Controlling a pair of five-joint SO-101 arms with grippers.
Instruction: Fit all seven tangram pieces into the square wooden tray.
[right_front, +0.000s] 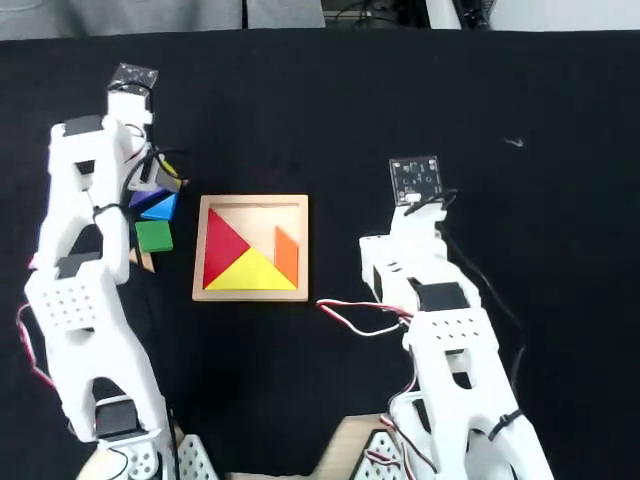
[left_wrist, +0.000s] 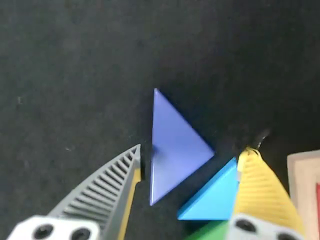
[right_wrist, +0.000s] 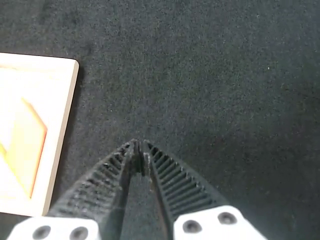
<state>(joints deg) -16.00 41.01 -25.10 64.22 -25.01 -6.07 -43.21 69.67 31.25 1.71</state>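
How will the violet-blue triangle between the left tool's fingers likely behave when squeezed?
The violet-blue triangle looks flat and rigid, so it should stay stiff and not roll. Its slanted edges face the open left tool, so it may twist or slip when pinched. The light blue triangle nearby might get nudged.

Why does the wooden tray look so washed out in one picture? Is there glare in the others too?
Right wrist view: the tray glares almost white against the black cloth, and its orange piece looks pale. High view: the same tray shows its wood tone, with no glare. Left wrist view: the dark blue triangle is evenly lit, with little shadow around it.
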